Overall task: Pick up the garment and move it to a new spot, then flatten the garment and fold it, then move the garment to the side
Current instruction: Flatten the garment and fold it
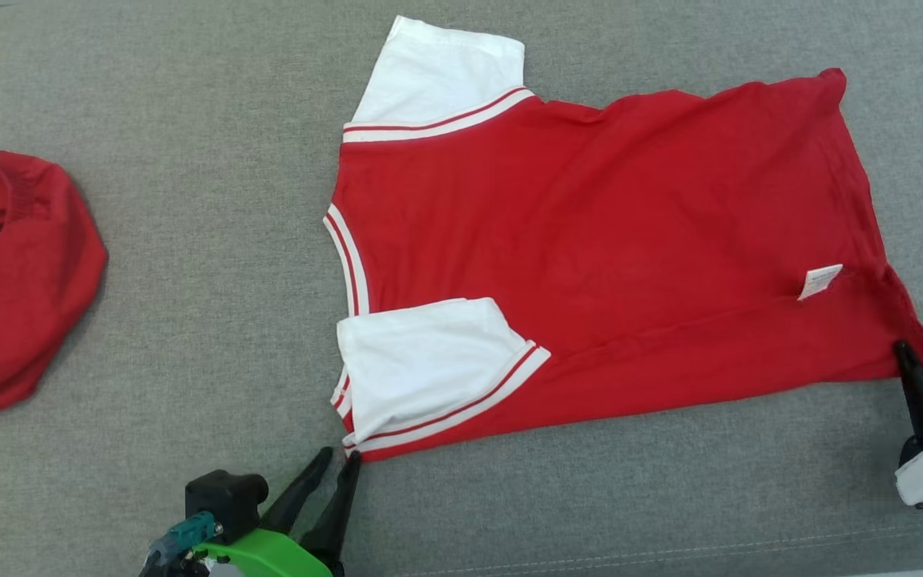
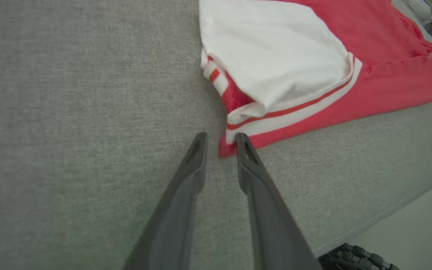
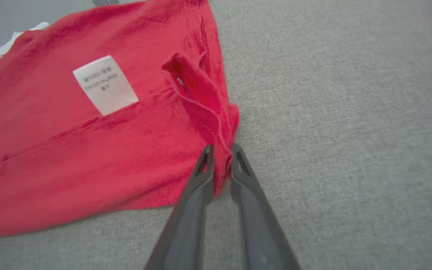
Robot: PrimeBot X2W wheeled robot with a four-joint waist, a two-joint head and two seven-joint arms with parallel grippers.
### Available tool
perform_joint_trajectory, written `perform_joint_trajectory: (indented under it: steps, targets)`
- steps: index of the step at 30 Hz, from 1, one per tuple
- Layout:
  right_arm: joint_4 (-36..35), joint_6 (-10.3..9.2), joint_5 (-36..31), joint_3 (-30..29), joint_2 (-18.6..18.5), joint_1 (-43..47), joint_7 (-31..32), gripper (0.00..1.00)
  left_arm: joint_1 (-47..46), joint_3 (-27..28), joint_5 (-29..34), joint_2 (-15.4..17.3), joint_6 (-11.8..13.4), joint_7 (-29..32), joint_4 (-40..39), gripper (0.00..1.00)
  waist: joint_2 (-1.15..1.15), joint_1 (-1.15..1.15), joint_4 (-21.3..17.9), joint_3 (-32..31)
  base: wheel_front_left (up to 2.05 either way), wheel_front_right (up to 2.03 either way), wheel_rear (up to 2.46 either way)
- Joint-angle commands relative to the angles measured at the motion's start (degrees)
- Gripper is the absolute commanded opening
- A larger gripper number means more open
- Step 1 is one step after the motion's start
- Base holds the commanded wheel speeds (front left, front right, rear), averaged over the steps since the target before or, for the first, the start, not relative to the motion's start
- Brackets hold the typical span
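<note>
OK, you have one red T-shirt with white, stripe-trimmed sleeves lying flat on the grey woven fabric surface, centre to right in the head view. Its long axis runs left-right, with the neckline pointing to the robot's left and the hem to its right.

It has two sleeves. The far sleeve sticks out away from the robot, and the near sleeve is folded in over the red body. One white care label sits near the hem on the near side; its print is too blurred to read.

The left gripper is at the shirt's near-left corner, just below the folded sleeve. In the left wrist view its jaws are parted. The red corner tip sits in the gap, touching one finger, and doesn't look clamped.

The right gripper is at the near-right hem corner. In the right wrist view both fingers are slightly parted around a bunched ridge of hem cloth. In the head view its body is cut off by the right edge.

One crumpled red garment with a bit of white trim lies well apart at far left. It's cut off by the frame, so you can't tell its type.

Count: two garments, two grippers, one label.
</note>
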Motion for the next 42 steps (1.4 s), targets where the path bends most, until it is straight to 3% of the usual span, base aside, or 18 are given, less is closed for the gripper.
perform_joint_trajectory:
  steps: [1,5,10,18,24,30,36,42]
  targets:
    - [-0.3,-0.09,-0.9,-1.2,0.4,1.6,-0.2,1.00,-0.6,0.1,0.3,0.1,0.4,-0.6,0.6,1.00,0.00,0.00,0.7,-1.0,0.00,0.00,0.00]
    - [-4.2,-0.09,-3.8,-6.0,2.0,4.5,-0.2,1.00,-0.1,1.4,-1.4,-0.4,0.2,-2.1,-0.3,1.00,0.00,0.00,0.9,-2.8,0.00,0.00,0.00]
    - [-12.1,-0.09,-10.5,-10.8,5.0,6.2,-0.2,1.00,-2.8,7.2,-2.7,2.4,2.2,-3.6,-7.7,1.00,0.00,0.00,0.6,-3.1,0.00,0.00,0.00]
    - [-18.4,-0.09,-15.7,-8.8,7.5,0.3,-0.2,1.00,-20.2,8.8,-1.1,8.5,-0.4,4.1,-9.4,1.00,0.00,0.00,-0.8,2.2,0.00,0.00,0.00]
    - [-20.4,-0.09,-16.6,-5.4,8.1,-6.3,-0.2,1.00,-43.7,4.7,-1.2,10.5,-3.1,13.4,0.4,1.00,0.00,0.00,-3.5,10.3,0.00,0.00,0.00]
    - [-22.0,-0.09,-16.5,-3.9,8.6,-10.6,-0.2,1.00,-61.0,-0.6,-3.5,11.4,-4.0,23.9,10.2,1.00,0.00,0.00,-7.1,16.7,0.00,0.00,0.00]
    - [-24.7,-0.09,-16.6,-3.8,10.1,-12.4,-0.2,1.00,-71.7,-5.8,-6.5,12.8,-4.0,31.2,17.9,1.00,0.00,0.00,-10.3,20.4,0.00,0.00,0.00]
    - [-26.1,-0.09,-15.9,-3.7,11.6,-13.0,-0.2,1.00,-77.6,-9.7,-9.6,15.0,-4.1,32.8,21.5,1.00,0.00,0.00,-12.5,22.9,0.00,0.00,0.00]
